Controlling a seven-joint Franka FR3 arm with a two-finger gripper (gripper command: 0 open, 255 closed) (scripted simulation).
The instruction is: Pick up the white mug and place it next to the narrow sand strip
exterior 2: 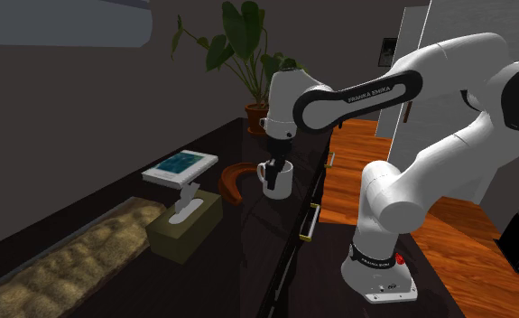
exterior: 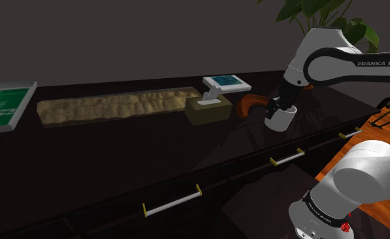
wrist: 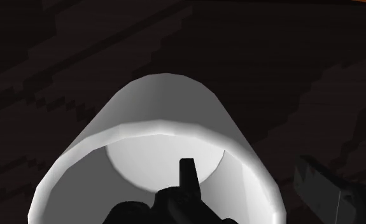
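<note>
Black two-finger gripper [wrist: 258, 178] stands parted astride the rim of the plain white cylindrical mug [wrist: 168, 108], one finger [wrist: 186, 170] inside, one outside, neither plainly pressing. The mug rests, I judge, on the dark glossy countertop [exterior: 207, 163]. Past an olive tissue box [exterior: 207, 111], the long tan sand strip [exterior: 112, 107] runs toward the shoulder view's left, so the carry goes that way. The wrist view shows the straddle; the shoulder view shows the route.

Shoulder view faced the dark counter [exterior: 119, 153] from its front edge; second exterior view looked along its length. Wrist view sat close above the shared white mug [wrist: 168, 105].
</note>
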